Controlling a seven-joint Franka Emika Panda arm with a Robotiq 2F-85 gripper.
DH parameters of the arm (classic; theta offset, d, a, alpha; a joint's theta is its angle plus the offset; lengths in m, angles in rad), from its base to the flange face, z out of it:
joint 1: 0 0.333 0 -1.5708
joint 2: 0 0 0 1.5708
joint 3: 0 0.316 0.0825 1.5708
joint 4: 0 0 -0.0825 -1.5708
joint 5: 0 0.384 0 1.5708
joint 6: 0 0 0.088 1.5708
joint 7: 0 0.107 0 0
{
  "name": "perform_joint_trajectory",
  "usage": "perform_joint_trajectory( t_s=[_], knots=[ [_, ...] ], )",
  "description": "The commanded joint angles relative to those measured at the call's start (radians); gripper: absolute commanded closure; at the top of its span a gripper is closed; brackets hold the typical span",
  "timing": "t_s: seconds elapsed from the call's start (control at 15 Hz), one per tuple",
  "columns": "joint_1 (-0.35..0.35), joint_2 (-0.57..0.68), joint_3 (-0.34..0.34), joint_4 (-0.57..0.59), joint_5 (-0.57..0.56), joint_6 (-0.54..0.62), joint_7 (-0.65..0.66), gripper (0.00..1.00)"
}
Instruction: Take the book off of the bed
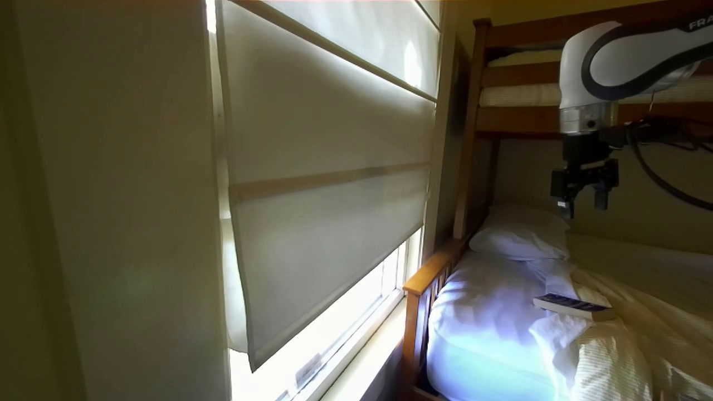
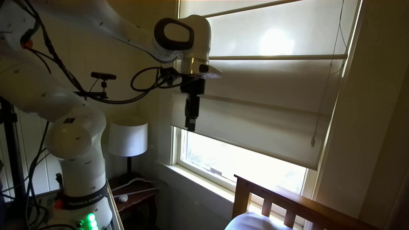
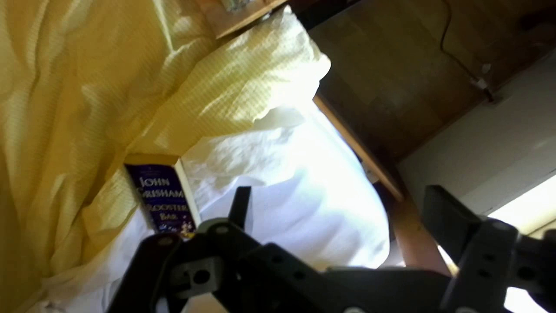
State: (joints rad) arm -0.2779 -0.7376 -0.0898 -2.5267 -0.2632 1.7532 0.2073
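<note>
The book (image 1: 572, 306) lies flat on the rumpled covers of the bed (image 1: 479, 312), its pale page edge showing. Its dark blue cover faces up in the wrist view, where the book (image 3: 163, 198) is left of my fingers, its lower end close to the gripper's black linkage in the picture. My gripper (image 1: 583, 205) hangs high above the mattress, pointing down, well apart from the book. Wide apart, its fingers (image 3: 240, 206) have nothing between them; white sheet and wooden frame show beyond the gap (image 3: 341, 195). An exterior view has the gripper (image 2: 191, 126) side-on, with the book out of view there.
The upper bunk's wooden rail (image 1: 523, 120) runs behind the arm. A pillow (image 1: 518, 234) rests at the far end, and a slatted wooden bed end (image 2: 287, 204) stands by the window blind (image 2: 255, 115). A lamp (image 2: 127, 139) is near the robot's base.
</note>
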Motion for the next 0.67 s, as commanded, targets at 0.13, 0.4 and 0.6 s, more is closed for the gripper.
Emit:
perform_joint_trajectory(
  t_s=[0.13, 0.4, 0.6],
  knots=[
    [-0.047, 0.186, 0.004, 0.079, -0.15, 0.228, 0.107, 0.0],
    [-0.1, 0.301, -0.024, 0.111, -0.217, 0.311, 0.153, 0.0],
    [-0.141, 0.39, -0.07, 0.147, -0.257, 0.32, 0.167, 0.0]
  ],
)
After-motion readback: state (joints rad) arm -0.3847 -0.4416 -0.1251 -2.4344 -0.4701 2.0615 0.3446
